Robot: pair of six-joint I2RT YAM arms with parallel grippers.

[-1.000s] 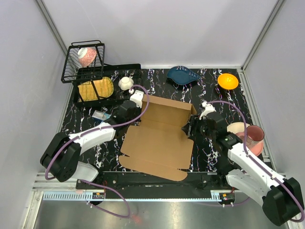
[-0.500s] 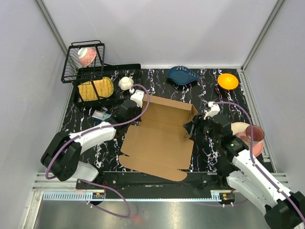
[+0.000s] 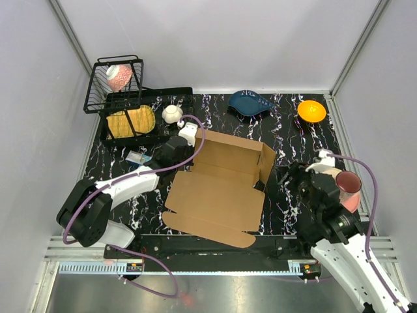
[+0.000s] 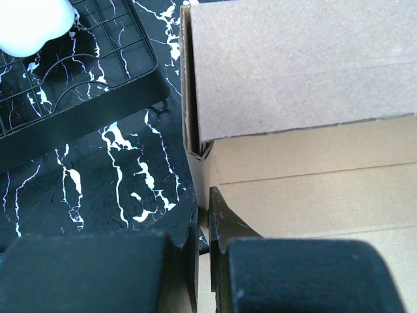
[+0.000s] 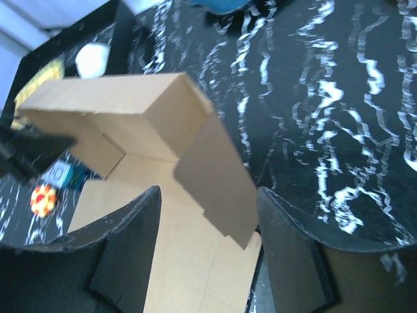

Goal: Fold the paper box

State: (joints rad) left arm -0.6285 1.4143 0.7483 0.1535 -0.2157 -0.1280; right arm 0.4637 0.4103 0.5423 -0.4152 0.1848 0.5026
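The paper box point(image 3: 221, 189) is brown cardboard lying open in the middle of the black marbled table, with its back wall and right side flap point(image 3: 267, 163) raised. My left gripper point(image 3: 187, 158) is at the box's back-left corner. In the left wrist view it point(image 4: 203, 222) is shut on the thin edge of the box's left wall point(image 4: 195, 130). My right gripper point(image 3: 290, 176) is open, a short way off the right flap and not touching it. In the right wrist view the flap point(image 5: 215, 182) shows between its spread fingers point(image 5: 130, 248), farther off.
A black wire basket point(image 3: 117, 81) and a black rack point(image 3: 130, 120) stand at the back left, with a white cup in the rack. A blue dish point(image 3: 251, 103) and an orange bowl point(image 3: 311, 111) sit at the back. A pink cup point(image 3: 347, 184) stands by my right arm.
My right gripper has drawn back from the box's right flap, to the right and upward. The flap stays raised. The left arm holds still.
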